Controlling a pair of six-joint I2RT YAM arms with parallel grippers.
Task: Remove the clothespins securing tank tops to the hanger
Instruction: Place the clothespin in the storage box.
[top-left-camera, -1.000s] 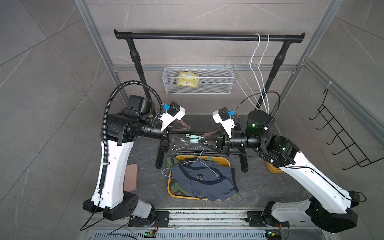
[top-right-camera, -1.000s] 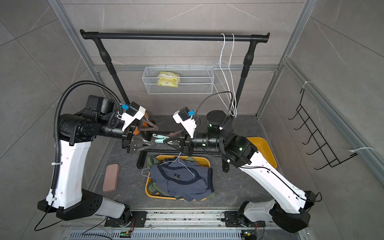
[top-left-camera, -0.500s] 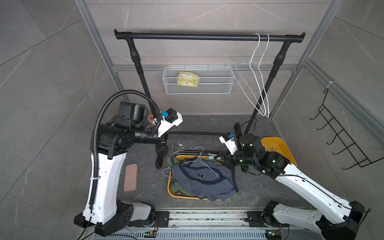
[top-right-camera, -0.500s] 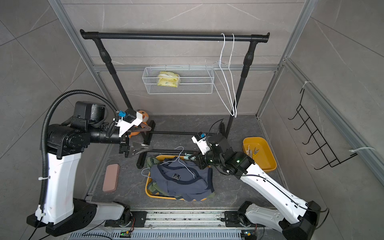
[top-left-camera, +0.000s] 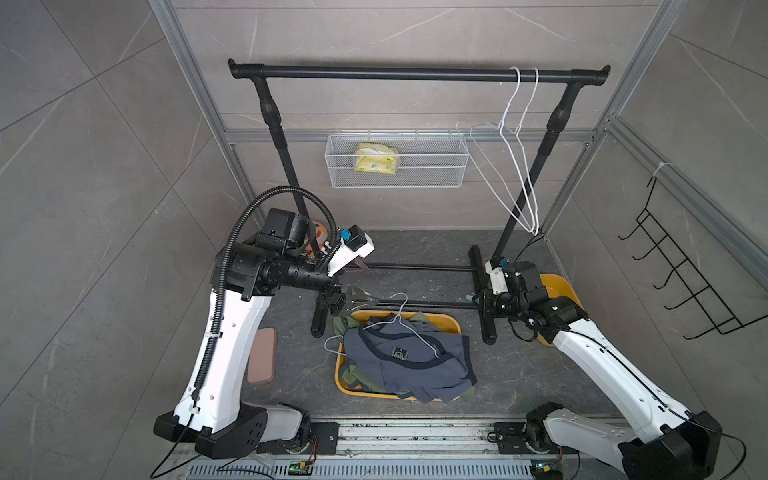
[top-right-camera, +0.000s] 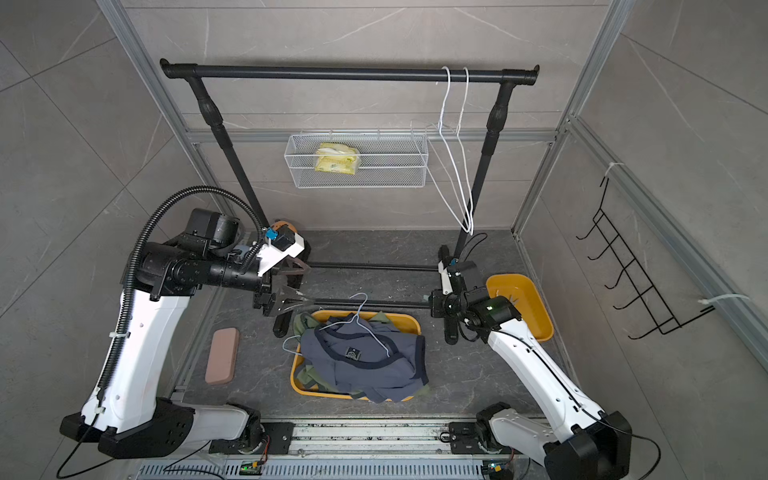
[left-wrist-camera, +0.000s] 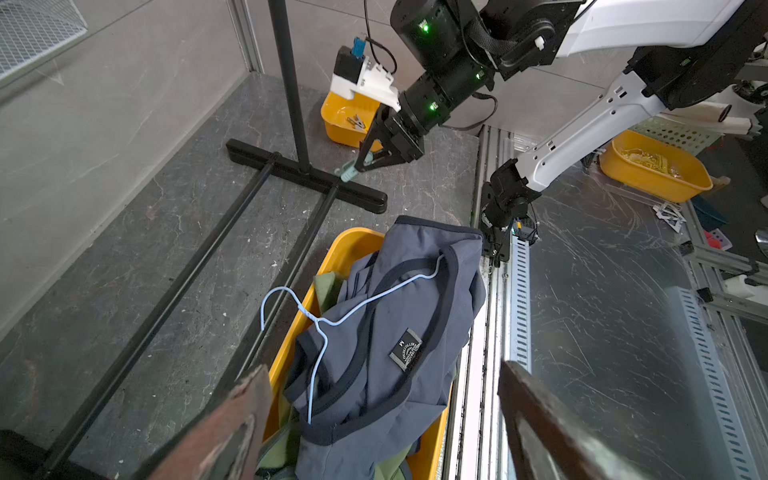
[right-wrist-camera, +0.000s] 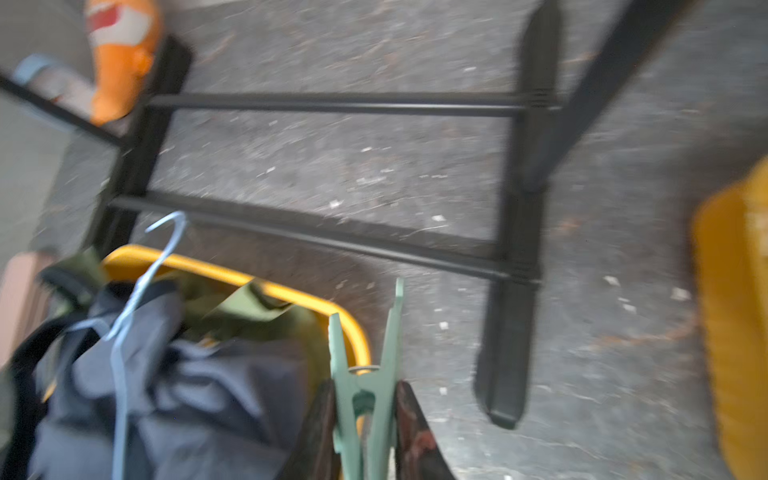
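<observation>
Pinching a mint clothespin (right-wrist-camera: 365, 374) in my right gripper (right-wrist-camera: 361, 390) near the rack foot (right-wrist-camera: 509, 332), bare floor open toward the small tray (top-right-camera: 536, 303), left gripper (left-wrist-camera: 381, 368) spread wide above tank tops (top-left-camera: 405, 365) and hanger (left-wrist-camera: 320, 322) heaped in the tub (top-left-camera: 444, 319), both arms drawn apart since meeting mid-rack a second ago.

The clothespin (right-wrist-camera: 365, 386) is pale mint green. The upper top (top-left-camera: 409, 361) is slate blue with navy trim and a black label with white print; the tops (left-wrist-camera: 328, 286) beneath are olive. Both bins (top-left-camera: 444, 322) (top-right-camera: 528, 307) are yellow, the hanger (left-wrist-camera: 316, 321) pale blue, the rack (top-left-camera: 415, 75) black, and the floor (top-left-camera: 415, 249) dark grey with pale veins.
</observation>
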